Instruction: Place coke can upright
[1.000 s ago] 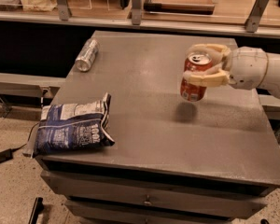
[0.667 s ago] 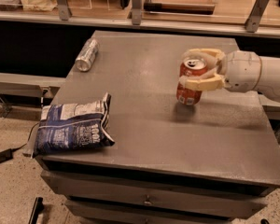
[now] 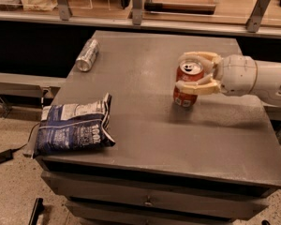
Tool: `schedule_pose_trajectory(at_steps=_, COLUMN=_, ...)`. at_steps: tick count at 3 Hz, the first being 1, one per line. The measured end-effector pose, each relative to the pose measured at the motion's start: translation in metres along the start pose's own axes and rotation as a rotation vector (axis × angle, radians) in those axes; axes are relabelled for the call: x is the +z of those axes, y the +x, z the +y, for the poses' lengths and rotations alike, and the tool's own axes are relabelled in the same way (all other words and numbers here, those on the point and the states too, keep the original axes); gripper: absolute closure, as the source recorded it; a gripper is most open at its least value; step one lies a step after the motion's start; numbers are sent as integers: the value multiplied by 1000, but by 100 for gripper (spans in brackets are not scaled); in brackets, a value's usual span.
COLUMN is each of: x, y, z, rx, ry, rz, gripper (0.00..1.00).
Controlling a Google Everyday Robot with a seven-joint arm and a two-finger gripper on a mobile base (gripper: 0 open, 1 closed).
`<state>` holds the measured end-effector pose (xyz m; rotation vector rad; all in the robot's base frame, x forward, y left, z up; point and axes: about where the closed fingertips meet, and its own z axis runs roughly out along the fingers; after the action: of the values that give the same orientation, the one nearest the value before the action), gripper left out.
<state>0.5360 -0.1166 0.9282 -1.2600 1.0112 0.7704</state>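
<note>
The end effector (image 3: pixel 180 73) is opening around the coke can (image 3: pixel 183 97) at its upper body, near-upright on the tabletop (image 3: pixel 145 139); light, thin-walled and slick, it likely warrants a gentle side hold.

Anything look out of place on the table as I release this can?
Two things. The silver can lies on its side near the far left corner of the table, and the chip bag hangs over the left front edge. The coke can, inside the opening claw at mid-right, looks close to upright.
</note>
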Motion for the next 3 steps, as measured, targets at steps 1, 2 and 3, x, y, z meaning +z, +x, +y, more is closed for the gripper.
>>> schedule_pose_trajectory(at_steps=1, x=1, y=2, z=3, rx=-33, ry=-12, rz=6, gripper=20)
schedule_pose_trajectory(at_steps=2, x=0, y=6, z=4, rx=-28, ry=-16, rz=11, gripper=0)
schedule_pose_trajectory(at_steps=3, x=-2, y=6, z=3, rx=-22, ry=-10, rz=12, gripper=0)
